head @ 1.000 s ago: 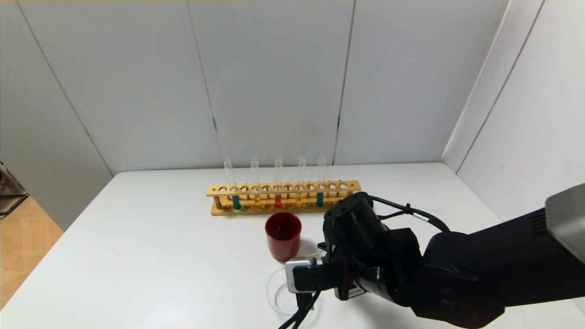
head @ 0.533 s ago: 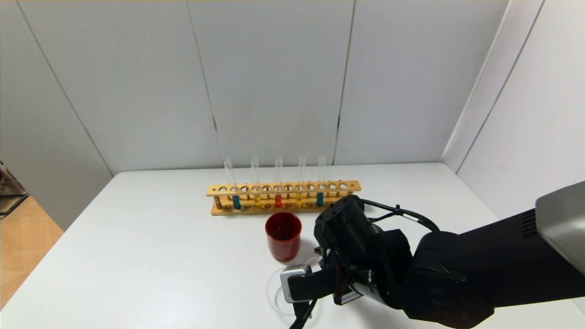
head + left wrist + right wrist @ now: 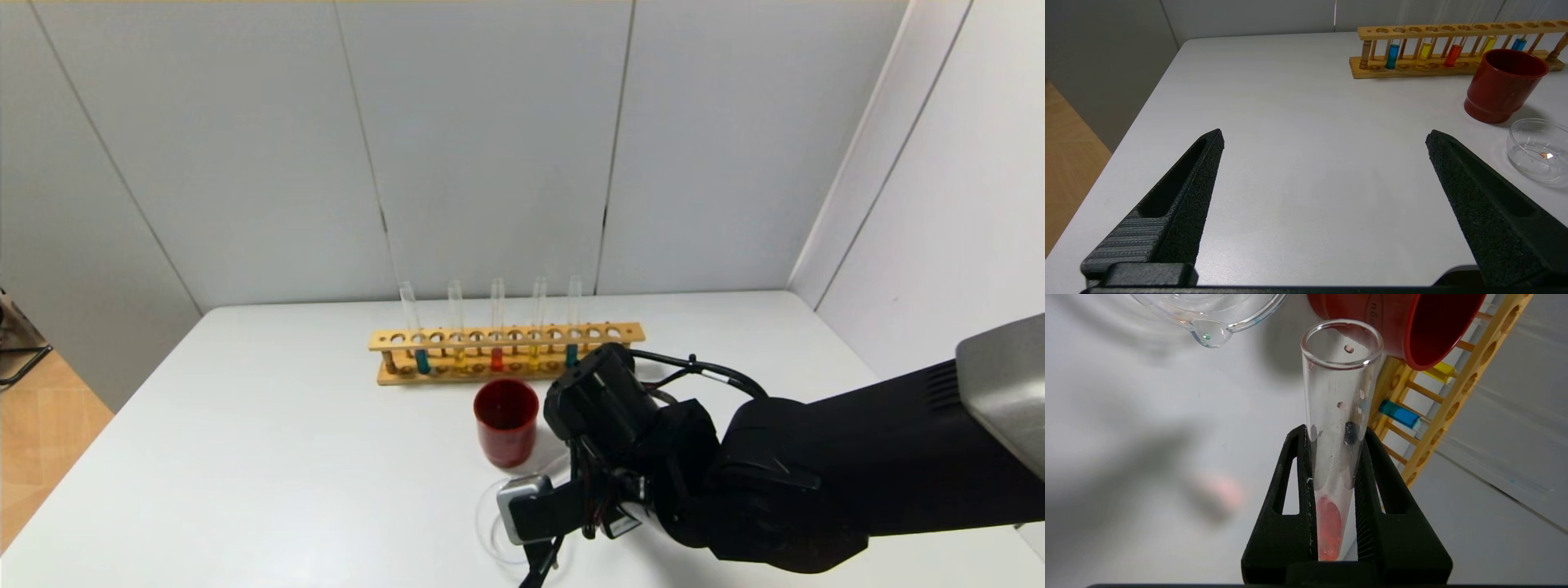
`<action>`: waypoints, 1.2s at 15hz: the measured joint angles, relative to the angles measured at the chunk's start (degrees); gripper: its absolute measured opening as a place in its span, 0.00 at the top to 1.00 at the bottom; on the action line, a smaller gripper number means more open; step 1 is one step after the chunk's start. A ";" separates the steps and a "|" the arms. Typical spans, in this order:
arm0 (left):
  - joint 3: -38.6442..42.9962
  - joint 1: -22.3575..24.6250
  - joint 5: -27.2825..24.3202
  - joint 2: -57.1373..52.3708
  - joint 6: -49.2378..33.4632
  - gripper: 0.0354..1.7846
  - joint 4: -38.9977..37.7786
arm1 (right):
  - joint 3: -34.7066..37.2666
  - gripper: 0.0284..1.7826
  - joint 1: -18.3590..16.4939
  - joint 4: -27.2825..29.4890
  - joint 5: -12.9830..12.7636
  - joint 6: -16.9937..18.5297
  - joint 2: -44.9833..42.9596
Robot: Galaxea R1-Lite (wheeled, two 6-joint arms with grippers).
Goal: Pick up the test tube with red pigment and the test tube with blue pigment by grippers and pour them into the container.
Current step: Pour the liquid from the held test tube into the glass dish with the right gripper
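My right gripper [image 3: 1336,435] is shut on the test tube with red pigment [image 3: 1341,375]. The tube is tilted, and a little red liquid lies at its base between the fingers. Its open mouth points toward the red cup. In the head view the right wrist [image 3: 620,441] hangs over the container [image 3: 492,523] and hides the tube. Two tubes with blue pigment [image 3: 422,361] [image 3: 571,355] stand in the wooden rack [image 3: 506,336]. My left gripper [image 3: 1326,136] is open and empty, held higher than the right one.
A dark red cup [image 3: 506,420] stands between the rack and the container, close beside the held tube's mouth. The rack also holds a red tube [image 3: 496,359] and two yellow ones. A wall stands close on the right.
My right gripper has turned a little, staying in the same place. The grip on the tube has stayed shut.
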 joint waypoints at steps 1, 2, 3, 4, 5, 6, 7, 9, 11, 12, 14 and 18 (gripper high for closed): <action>0.00 0.00 0.00 0.00 -0.02 0.02 0.00 | -0.38 0.82 0.07 0.44 -0.51 -0.66 0.04; 0.00 0.00 0.00 0.00 0.00 0.02 0.00 | -0.84 0.82 0.13 1.50 -0.94 -0.94 0.09; 0.00 0.00 0.00 0.00 0.00 0.02 -0.02 | -1.49 0.82 0.24 2.90 -1.15 -1.01 0.10; 0.00 0.00 0.00 0.00 -0.02 0.02 0.00 | -2.06 0.82 0.38 4.43 -1.26 -1.02 0.10; 0.00 0.00 -0.02 0.00 -0.02 0.02 -0.02 | -2.83 0.82 0.46 5.81 -1.27 -1.05 0.10; 0.00 0.00 -0.02 0.00 -0.05 0.02 -0.02 | -3.47 0.82 0.55 7.19 -1.37 -1.05 0.09; 0.00 0.00 -0.02 0.00 -0.02 0.02 -0.02 | -4.27 0.82 0.71 8.45 -1.40 -1.10 0.09; 0.00 0.00 -0.02 0.00 0.00 0.02 -0.02 | -5.60 0.82 1.12 11.11 -2.17 -1.32 0.01; 0.00 0.00 -0.02 0.00 -0.02 0.02 -0.02 | -6.56 0.82 1.37 12.59 -3.11 -1.46 0.10; 0.00 0.00 -0.02 0.00 0.02 0.02 0.00 | -6.89 0.82 1.48 13.34 -3.22 -1.54 0.12; 0.00 0.00 0.00 0.00 0.00 0.02 0.00 | -8.01 0.82 1.65 15.32 -3.72 -1.93 0.30; 0.00 0.00 0.00 0.00 -0.02 0.02 0.00 | -11.30 0.82 1.68 18.96 -5.03 -1.93 1.19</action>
